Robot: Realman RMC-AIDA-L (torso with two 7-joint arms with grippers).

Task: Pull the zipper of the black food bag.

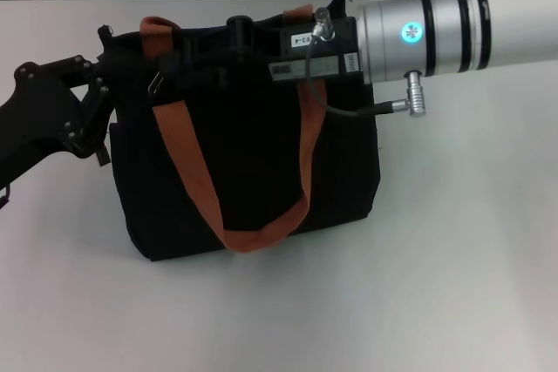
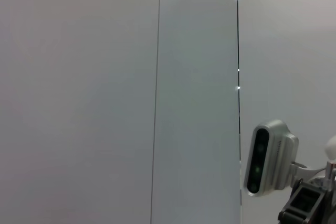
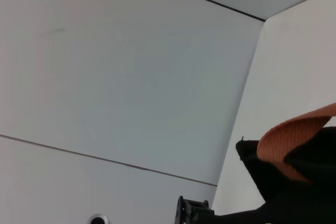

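Now right hand (image 1: 237,34) atop black food bag (image 1: 253,172); zipper visible.

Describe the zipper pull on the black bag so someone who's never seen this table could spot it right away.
Start at the black food bag, the big boxy thing standing on the white table. Go to its top edge near the left orange strap, by the left gripper. The zipper is the small silvery metal piece there, unlike the wide fabric straps.

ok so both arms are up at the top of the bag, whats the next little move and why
Probably draw the right gripper along the top edge of the black food bag, because it sits there near the zipper while the left gripper is at the bag's left end. The grip itself is hidden.
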